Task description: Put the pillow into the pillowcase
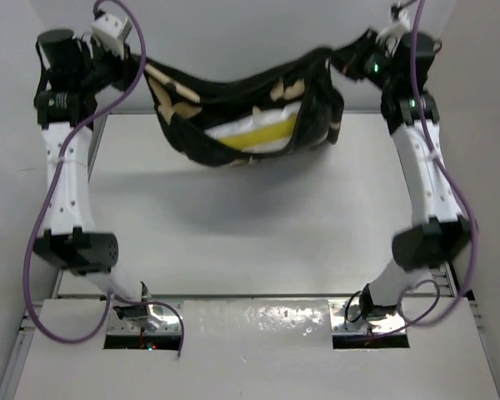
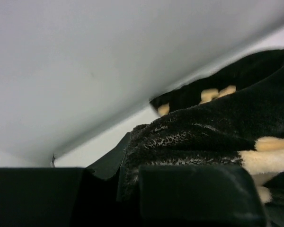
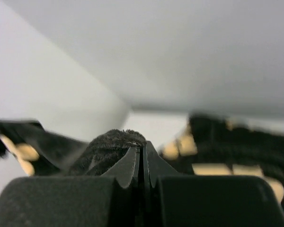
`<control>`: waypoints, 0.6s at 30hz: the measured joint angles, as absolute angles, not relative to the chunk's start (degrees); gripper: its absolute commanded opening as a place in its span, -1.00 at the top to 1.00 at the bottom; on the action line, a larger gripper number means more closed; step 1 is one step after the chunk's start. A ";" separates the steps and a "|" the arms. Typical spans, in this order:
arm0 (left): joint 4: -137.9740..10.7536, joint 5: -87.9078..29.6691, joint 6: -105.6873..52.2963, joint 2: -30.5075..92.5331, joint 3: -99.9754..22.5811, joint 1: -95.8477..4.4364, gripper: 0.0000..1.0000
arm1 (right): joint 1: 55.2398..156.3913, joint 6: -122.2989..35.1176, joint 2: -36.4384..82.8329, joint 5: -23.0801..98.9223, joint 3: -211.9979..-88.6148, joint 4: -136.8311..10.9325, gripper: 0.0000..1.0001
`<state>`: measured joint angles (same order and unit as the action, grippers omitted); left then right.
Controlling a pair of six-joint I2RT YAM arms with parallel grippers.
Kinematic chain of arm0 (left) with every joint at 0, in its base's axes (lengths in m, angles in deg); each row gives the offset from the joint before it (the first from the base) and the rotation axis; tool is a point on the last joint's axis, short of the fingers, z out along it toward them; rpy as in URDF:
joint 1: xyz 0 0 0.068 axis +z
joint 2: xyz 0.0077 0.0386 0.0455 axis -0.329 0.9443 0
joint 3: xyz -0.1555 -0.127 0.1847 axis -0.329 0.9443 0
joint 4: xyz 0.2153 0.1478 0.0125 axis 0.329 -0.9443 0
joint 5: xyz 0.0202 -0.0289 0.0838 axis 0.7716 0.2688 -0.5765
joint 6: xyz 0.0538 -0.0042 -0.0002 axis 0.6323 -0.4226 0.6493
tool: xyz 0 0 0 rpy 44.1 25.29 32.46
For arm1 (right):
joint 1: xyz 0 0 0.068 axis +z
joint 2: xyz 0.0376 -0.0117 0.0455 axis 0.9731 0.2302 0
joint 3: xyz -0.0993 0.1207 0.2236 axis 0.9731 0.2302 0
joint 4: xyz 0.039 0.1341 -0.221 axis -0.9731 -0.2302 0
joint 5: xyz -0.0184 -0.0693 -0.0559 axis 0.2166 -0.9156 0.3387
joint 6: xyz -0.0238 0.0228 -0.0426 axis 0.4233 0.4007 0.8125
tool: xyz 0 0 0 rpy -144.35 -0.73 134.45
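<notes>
Left gripper (image 1: 144, 67) and right gripper (image 1: 343, 60) clamp the limp pillowcase's (image 1: 314, 108) top corners, where the velvety cloth (probably slippery) takes a pinch best, and the soft pillow (image 1: 262, 133) sags inside.

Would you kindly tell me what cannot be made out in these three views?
Top view: the pillow shows only as a white-and-yellow strip; the pillowcase hides the rest.
Left wrist view: fingertips of the left end effector are buried in pillowcase fabric and cut off by the lower edge.
Right wrist view: behind the right end effector, the pillowcase pattern is blurred; the pillow is out of sight.
</notes>
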<state>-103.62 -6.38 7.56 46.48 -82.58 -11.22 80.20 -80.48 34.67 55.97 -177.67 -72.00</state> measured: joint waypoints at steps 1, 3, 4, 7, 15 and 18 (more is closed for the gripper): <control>-103.69 -7.23 5.70 50.48 -88.72 -11.87 1.00 | 79.54 -81.86 40.16 55.86 -186.48 -73.23 1.00; -100.30 -8.39 0.46 59.88 -103.17 -12.33 1.00 | 77.66 -84.92 51.06 55.21 -204.58 -73.10 1.00; -98.23 -8.54 -1.90 62.48 -107.19 -11.68 1.00 | 76.50 -86.62 54.01 55.10 -209.74 -72.55 1.00; -89.40 -6.20 -7.67 60.66 -104.43 -7.41 1.00 | 72.37 -90.27 51.74 56.93 -205.87 -67.57 1.00; -89.07 7.63 4.33 23.35 -64.94 -4.53 1.00 | 76.68 -81.03 3.26 61.98 -142.40 -59.48 1.00; -105.48 12.81 20.72 16.66 -60.09 -4.59 0.97 | 80.11 -76.89 -11.30 65.61 -124.89 -60.66 1.00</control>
<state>-105.48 12.81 20.72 16.66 -60.09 -4.59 80.11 -76.89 -11.30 65.61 -124.89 -60.66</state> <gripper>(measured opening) 0.026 0.003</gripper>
